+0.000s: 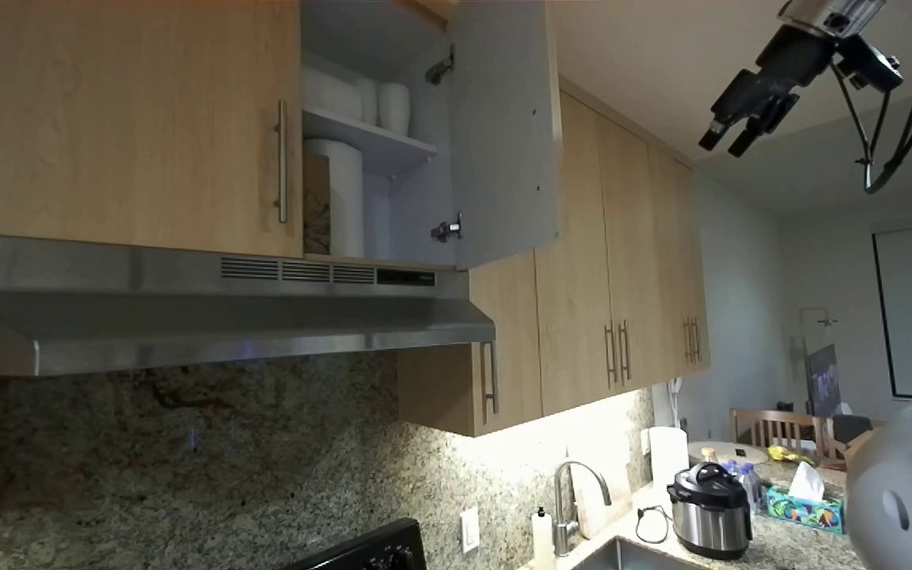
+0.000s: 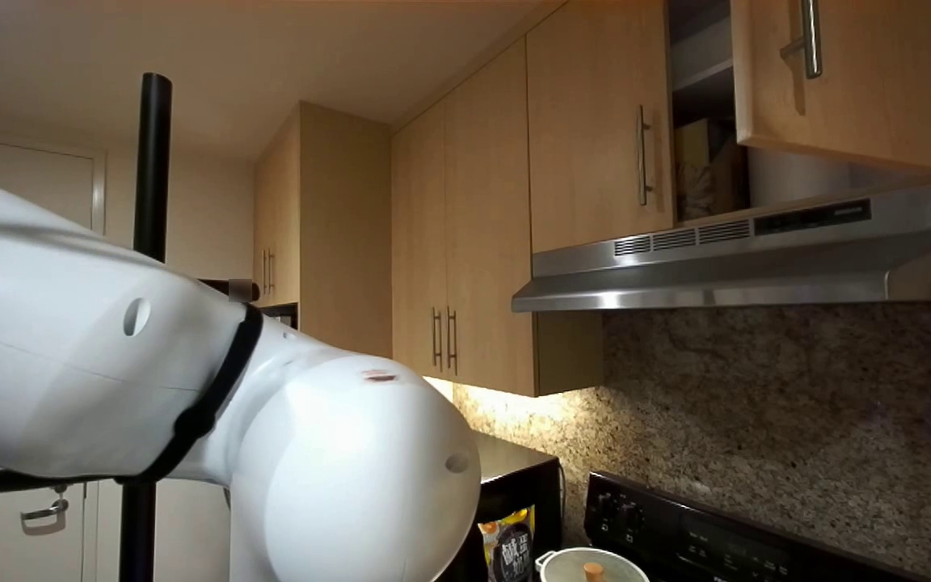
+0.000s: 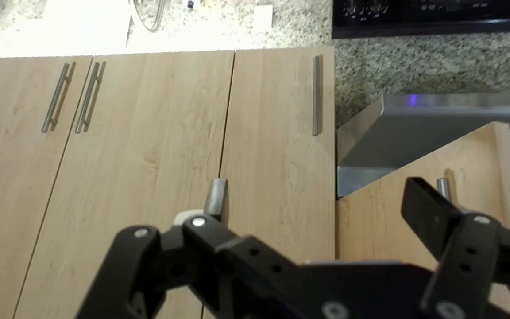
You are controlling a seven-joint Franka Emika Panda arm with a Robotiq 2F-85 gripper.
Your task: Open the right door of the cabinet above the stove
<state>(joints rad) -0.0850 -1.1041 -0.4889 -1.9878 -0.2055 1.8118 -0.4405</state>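
Note:
The right door (image 1: 503, 134) of the cabinet (image 1: 424, 182) stands swung well open, its pale inner face and hinges showing. White dishes and a white roll sit inside. The right door also shows open in an exterior view (image 2: 869, 105), with its metal bar handle (image 2: 811, 40). My gripper (image 1: 727, 141) is open and empty, in the air to the right of the door and apart from it. In the wrist view the right door (image 3: 383, 217) lies behind the right finger of my open gripper (image 3: 319, 199), which partly hides the handle (image 3: 444, 188). The stove (image 2: 700, 533) is below.
The twin door (image 1: 131, 119) is shut. A steel range hood (image 1: 266, 317) sits under the cabinet. Taller tan doors (image 3: 157, 146) lie beside it, shut, with protruding bar handles. The white arm (image 2: 352, 453) fills the near side of an exterior view, by a black pole (image 2: 152, 162).

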